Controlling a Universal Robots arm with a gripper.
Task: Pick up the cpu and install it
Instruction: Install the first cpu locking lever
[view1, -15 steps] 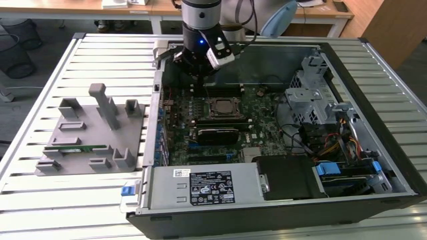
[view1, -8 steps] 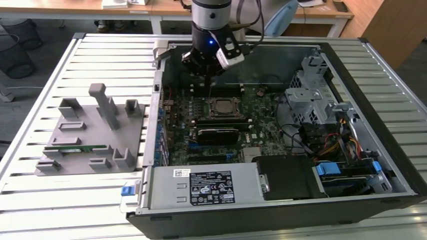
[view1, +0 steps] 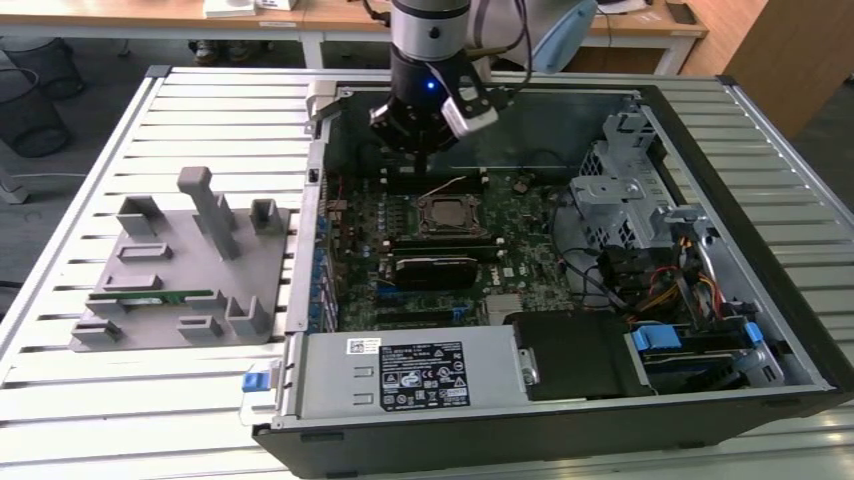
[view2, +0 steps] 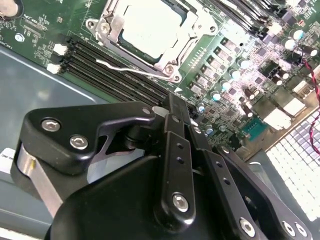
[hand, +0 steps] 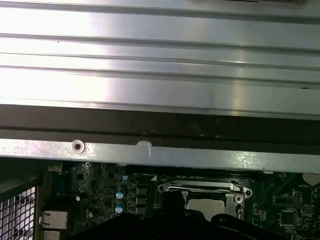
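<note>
Black arm-mounted gripper (view1: 424, 150) at upper centre of the exterior view, fingers pressed together, empty, above the green motherboard (view1: 514, 215). Small square silvery-white cpu (view2: 148, 31) seated in the metal-framed socket (view2: 172, 59), upper centre of the second wrist view.

a lab: open computer case (view1: 561, 400) on slatted metal bench (view1: 200, 120), desks (view1: 320, 20) behind

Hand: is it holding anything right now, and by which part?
Nothing visibly held. The hand hovers above the motherboard, and the cpu lies in its socket.
</note>
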